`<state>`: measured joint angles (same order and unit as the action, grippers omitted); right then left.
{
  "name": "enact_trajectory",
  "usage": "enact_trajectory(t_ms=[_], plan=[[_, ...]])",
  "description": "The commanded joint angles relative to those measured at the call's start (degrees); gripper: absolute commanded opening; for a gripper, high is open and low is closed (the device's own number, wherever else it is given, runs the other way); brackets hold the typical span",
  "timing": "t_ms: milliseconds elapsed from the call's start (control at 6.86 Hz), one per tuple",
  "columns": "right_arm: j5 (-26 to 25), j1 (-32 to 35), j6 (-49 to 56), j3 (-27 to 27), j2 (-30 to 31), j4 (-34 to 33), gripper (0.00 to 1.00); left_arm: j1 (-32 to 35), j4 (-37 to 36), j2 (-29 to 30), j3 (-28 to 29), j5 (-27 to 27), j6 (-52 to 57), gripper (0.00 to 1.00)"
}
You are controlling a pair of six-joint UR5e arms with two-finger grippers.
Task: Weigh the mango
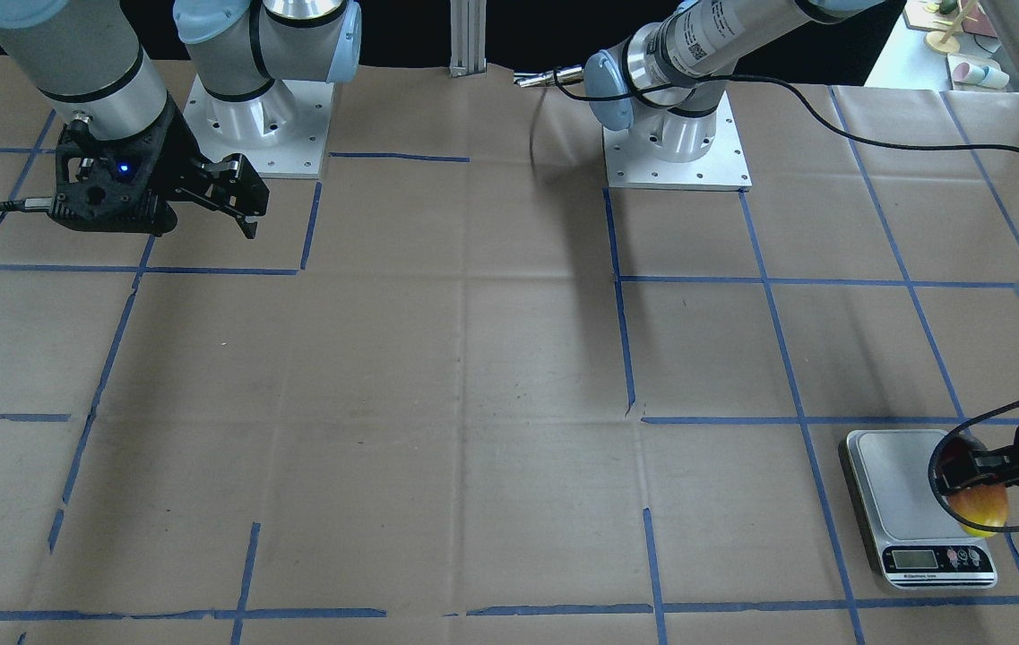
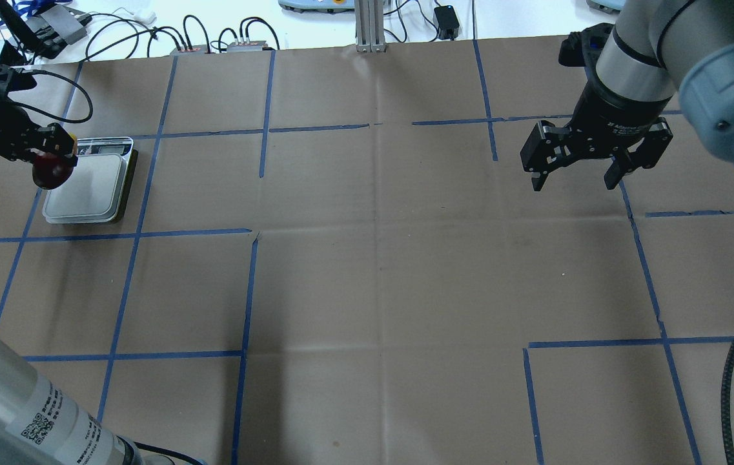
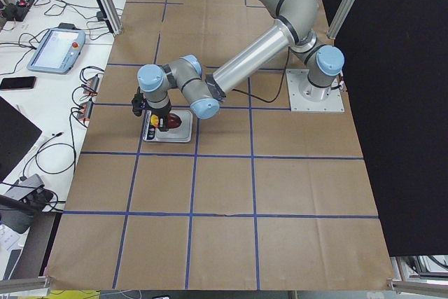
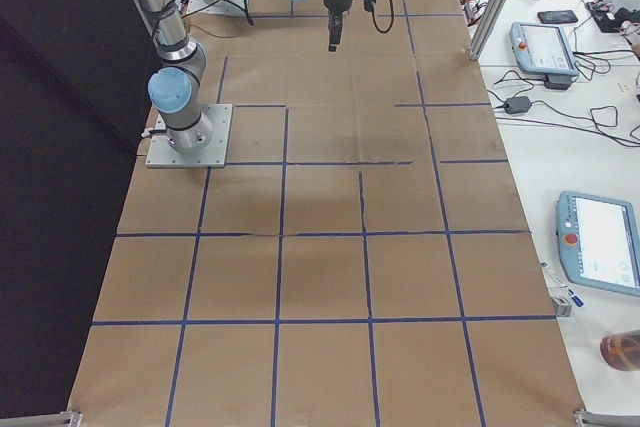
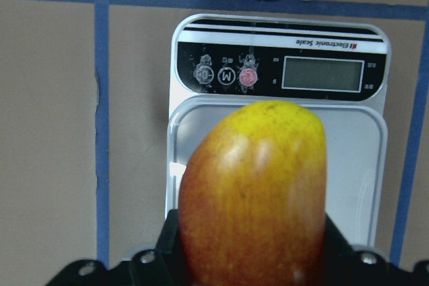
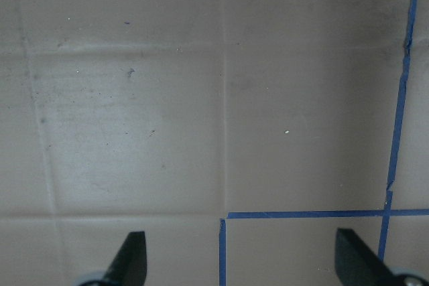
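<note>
The mango, red at the gripped end and yellow at the tip, is held in my left gripper. It hangs over the left part of the silver kitchen scale's plate, its tip pointing toward the scale's blank display. Whether it touches the plate I cannot tell. In the front-facing view the mango overhangs the scale's edge, gripped by my left gripper. My right gripper is open and empty, hovering above the bare table far from the scale; its fingers frame brown paper.
The table is covered in brown paper with a blue tape grid. The two arm bases stand at the robot's edge. Cables and control boxes lie beyond the far edge. A metal post stands at the far middle.
</note>
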<state>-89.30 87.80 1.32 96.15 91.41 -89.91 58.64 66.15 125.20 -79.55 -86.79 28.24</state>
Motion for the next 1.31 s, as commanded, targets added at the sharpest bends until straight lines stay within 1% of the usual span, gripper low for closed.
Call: enact_trajectory(t_ms=[0, 146, 292, 438, 583, 729, 875, 1021, 1167], plan=[[0.00, 0.00, 0.00, 0.00, 0.00, 0.00, 1.00, 0.51, -0.67, 0.83, -1.92, 0.04, -1.00, 0.50], [0.00, 0.00, 0.00, 0.00, 0.00, 0.00, 1.00, 0.51, -1.02, 0.83, -1.75, 0.04, -1.08, 0.96], [0.00, 0.00, 0.00, 0.00, 0.00, 0.00, 1.00, 0.51, -1.63, 0.22, -0.79, -0.13, -1.00, 1.00], [0.00, 0.00, 0.00, 0.00, 0.00, 0.00, 1.00, 0.60, -1.55, -1.61, -0.44, -0.13, -1.26, 1.00], [0.00, 0.00, 0.00, 0.00, 0.00, 0.00, 1.00, 0.68, -0.77, -5.28, -0.61, -0.13, -3.00, 1.00], [0.00, 0.00, 0.00, 0.00, 0.00, 0.00, 1.00, 2.34, 1.07, -10.02, -1.48, 0.13, -7.02, 1.00], [0.00, 0.00, 0.00, 0.00, 0.00, 0.00, 1.00, 6.18, 7.79, -13.46, -0.53, -0.74, -10.54, 1.00], [0.00, 0.00, 0.00, 0.00, 0.00, 0.00, 1.00, 10.48, 11.68, -16.28, -0.70, -2.06, -17.19, 1.00], [0.00, 0.00, 0.00, 0.00, 0.00, 0.00, 1.00, 15.31, 15.72, -19.70, -1.39, -2.07, -23.35, 1.00]])
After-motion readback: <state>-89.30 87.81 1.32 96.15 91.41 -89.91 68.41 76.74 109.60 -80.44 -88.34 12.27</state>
